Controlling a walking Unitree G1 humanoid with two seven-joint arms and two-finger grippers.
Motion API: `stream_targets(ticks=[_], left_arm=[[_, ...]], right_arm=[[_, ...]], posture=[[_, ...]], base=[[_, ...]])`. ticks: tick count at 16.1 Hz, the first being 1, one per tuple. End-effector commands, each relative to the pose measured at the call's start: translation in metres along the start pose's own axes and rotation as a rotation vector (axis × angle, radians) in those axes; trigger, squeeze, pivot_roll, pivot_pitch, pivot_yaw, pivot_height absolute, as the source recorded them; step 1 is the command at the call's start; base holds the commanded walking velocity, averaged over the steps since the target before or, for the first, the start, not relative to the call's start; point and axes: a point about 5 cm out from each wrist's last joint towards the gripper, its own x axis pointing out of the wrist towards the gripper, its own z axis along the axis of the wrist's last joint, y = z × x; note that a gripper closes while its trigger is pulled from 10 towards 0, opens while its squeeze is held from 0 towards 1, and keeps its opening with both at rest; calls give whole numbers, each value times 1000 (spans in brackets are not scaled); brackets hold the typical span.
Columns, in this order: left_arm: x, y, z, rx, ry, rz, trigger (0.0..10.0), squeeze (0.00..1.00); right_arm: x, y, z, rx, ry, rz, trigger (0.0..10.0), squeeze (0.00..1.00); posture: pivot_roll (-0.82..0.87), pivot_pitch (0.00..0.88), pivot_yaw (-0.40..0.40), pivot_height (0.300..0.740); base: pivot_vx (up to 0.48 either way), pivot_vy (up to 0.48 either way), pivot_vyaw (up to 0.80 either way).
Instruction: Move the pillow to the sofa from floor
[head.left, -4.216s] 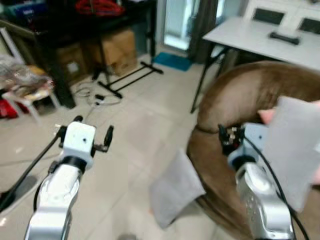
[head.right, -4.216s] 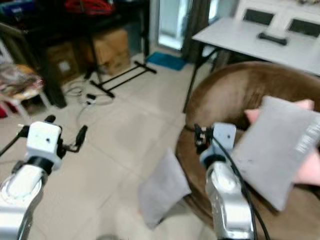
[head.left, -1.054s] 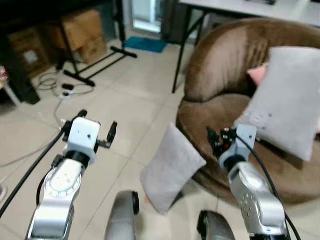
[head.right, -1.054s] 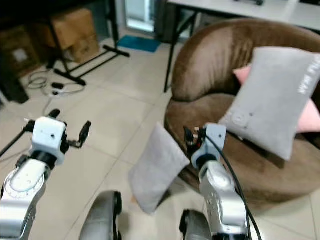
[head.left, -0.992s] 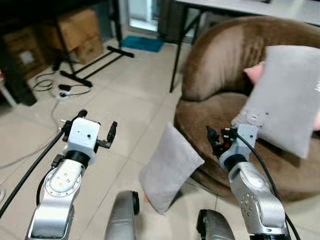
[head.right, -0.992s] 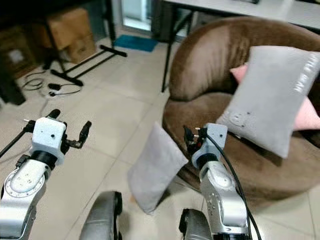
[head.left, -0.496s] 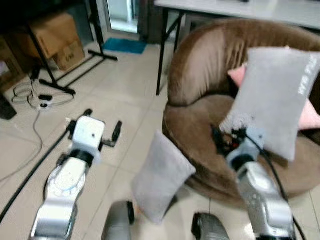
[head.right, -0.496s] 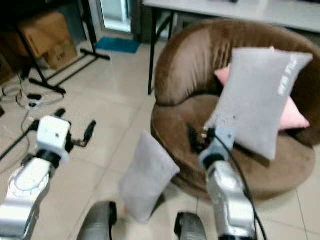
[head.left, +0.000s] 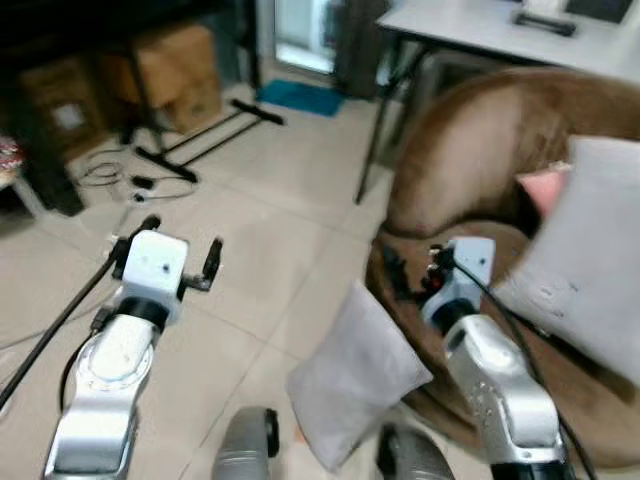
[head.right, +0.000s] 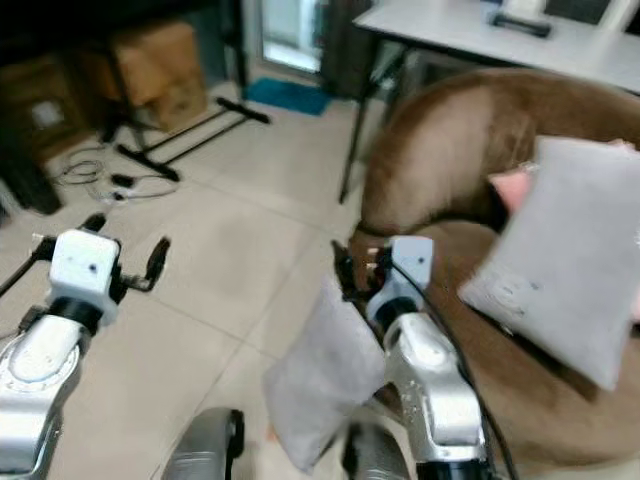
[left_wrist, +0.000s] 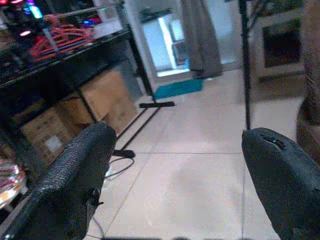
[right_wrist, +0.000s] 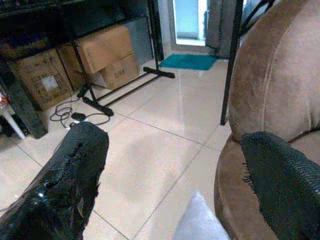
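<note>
Swung leftward, the head camera now crops the brown sofa at right. Grey pillow leans on the floor against its base. Left gripper and right gripper hover, jaws spread.

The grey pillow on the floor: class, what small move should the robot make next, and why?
Probably lower the right gripper toward the pillow. The pillow leans against the sofa base, below and in front of that gripper, whose fingers are open and hold nothing. The left gripper is farther off, over bare floor.
</note>
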Motion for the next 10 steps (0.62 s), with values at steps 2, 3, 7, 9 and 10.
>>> stream_targets(ticks=[2,3,7,9,10], left_arm=[[1,-7,2,-8,-11,-29,10000,0],[1,-7,2,-7,-10,-30,10000,0],[1,-6,2,-5,-11,-32,10000,0],[1,-6,2,4,-16,-35,10000,0],[1,-8,3,9,-20,-39,10000,0]], right_arm=[[-4,-14,-2,4,8,-51,10000,1000],[-4,-14,-2,3,4,-52,10000,1000],[-4,-17,-1,13,0,-88,10000,1000],[-6,-21,-1,24,-13,-103,10000,1000],[-6,-22,-1,23,-13,-112,10000,1000]], posture=[[99,0,-31,605],[97,0,-29,605],[96,0,-27,605],[95,0,-25,590],[95,0,-25,580]], base=[[120,0,0],[244,0,0],[181,0,0],[0,0,0],[0,0,0]])
